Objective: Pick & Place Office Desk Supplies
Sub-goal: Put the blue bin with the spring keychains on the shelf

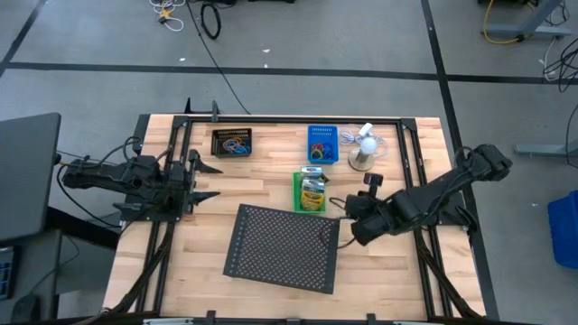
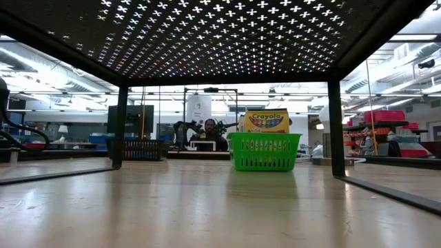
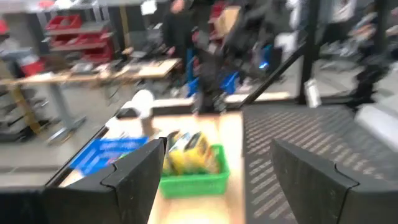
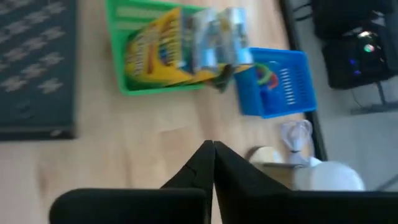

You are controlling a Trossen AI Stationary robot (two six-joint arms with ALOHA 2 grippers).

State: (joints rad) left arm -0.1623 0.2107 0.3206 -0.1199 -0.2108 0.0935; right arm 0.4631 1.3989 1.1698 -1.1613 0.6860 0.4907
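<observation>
Three small bins: one black [image 1: 232, 143], one blue [image 1: 321, 144], one green [image 1: 310, 190] (holding one crayon box [image 1: 312, 193]). One mesh tray [image 1: 283, 247], one lamp [image 1: 364, 148]. Two robot arms.

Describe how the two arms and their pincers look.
Both arms are dark, jointed and chunky, with black cables trailing along them. The left pincer has two broad, flat black fingers with angular edges. The right pincer has matching black fingers that taper to thin tips. No markings show.
</observation>
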